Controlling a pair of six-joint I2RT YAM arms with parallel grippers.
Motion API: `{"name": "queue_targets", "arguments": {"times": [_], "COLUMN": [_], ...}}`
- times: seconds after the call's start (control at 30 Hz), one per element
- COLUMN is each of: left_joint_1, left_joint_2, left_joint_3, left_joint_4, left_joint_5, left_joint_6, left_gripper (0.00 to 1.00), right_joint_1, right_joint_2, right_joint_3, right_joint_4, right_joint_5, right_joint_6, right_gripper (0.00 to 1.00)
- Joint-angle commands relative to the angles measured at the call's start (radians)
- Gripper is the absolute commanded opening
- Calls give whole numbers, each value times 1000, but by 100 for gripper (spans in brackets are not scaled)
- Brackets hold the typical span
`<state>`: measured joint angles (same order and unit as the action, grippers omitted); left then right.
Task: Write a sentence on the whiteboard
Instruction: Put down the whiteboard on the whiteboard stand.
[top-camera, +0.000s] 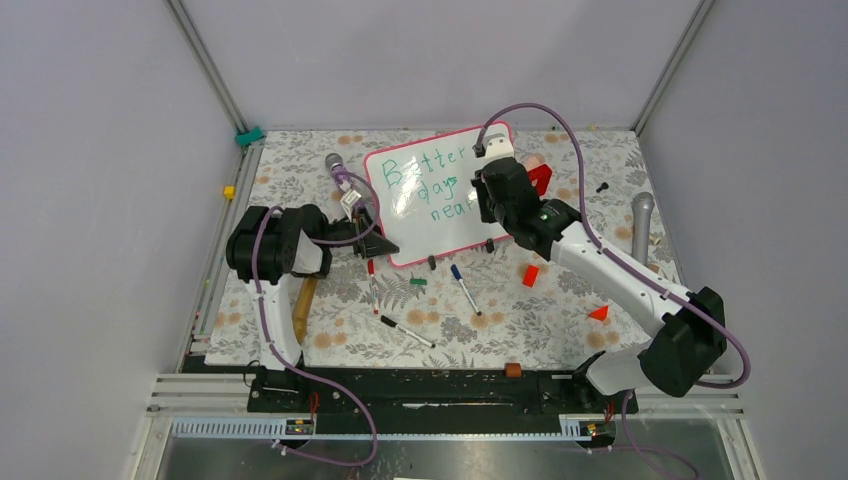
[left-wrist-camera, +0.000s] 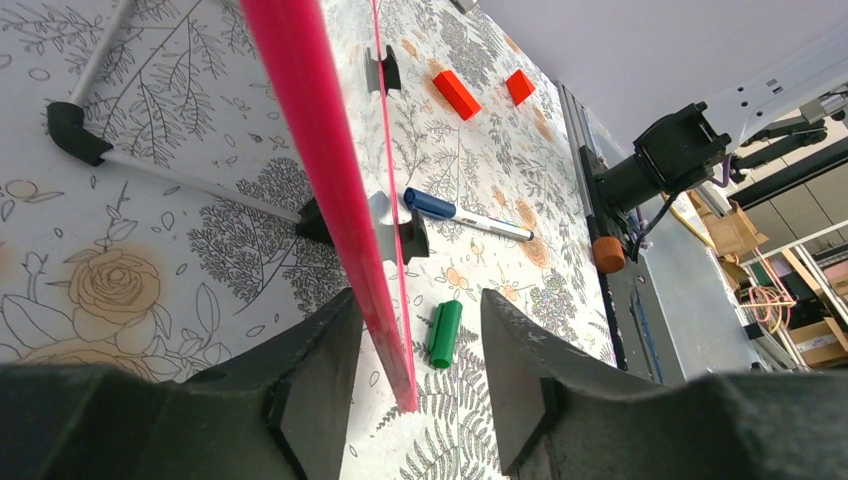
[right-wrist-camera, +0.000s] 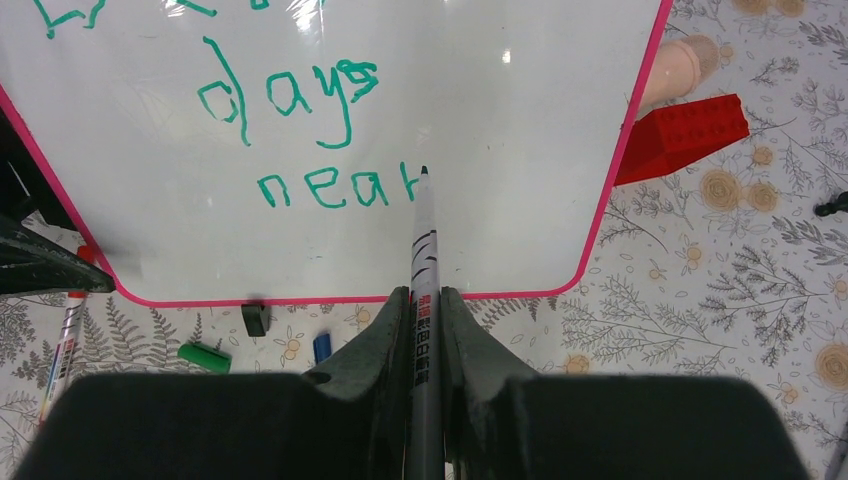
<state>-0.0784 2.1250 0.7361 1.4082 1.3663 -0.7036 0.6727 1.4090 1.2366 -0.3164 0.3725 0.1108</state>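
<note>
Board (top-camera: 425, 240), standing at twelve o'clock on the table (top-camera: 560, 320), bearing the sentence (top-camera: 432, 183): I am judging it light, stiff, slippery and tippy, best held by its frame. Left gripper (left-wrist-camera: 418, 320) is straddling its nine-o'clock edge, jaws apart; right gripper (right-wrist-camera: 424, 300) is clamping the marker (right-wrist-camera: 424, 230).

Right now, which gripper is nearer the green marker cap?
Left: the left gripper straddles the whiteboard edge, the green cap just beyond; the right gripper holds a marker over the board, farther off.
</note>
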Motion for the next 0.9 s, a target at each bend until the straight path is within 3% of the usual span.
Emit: {"name": "queue_targets", "arguments": {"times": [0.0,0.1,0.33,0.5,0.73,0.87], "left_joint_1": [8,11,13,14,25,29], "left_joint_2": [-41,-76,-190,-221,-233,-233], "left_joint_3": [-24,-67,-207,-244,-253,-265], "left_joint_4": [56,56,54,55,-11,5], "left_joint_5": [18,-13,-107,-156,-253,-278], "left_joint_6": [52,81,213,225,219,211], "left_gripper": [49,49,37,37,54,57], "right_joint_1": [-6,-6,-6,-6,-6,-6], "right_joint_2": [-44,-61,-110,-157,-181,-192], "right_joint_3": [-4,-6,-21,-59,-72,-80], "right_joint_4": [12,10,15,39,54,59], "right_joint_5": [-13,-15,-21,-13,-24,-31], "right_joint_6": [15,18,18,18,22,25], "right_gripper": [0,0,0,0,0,0]}}
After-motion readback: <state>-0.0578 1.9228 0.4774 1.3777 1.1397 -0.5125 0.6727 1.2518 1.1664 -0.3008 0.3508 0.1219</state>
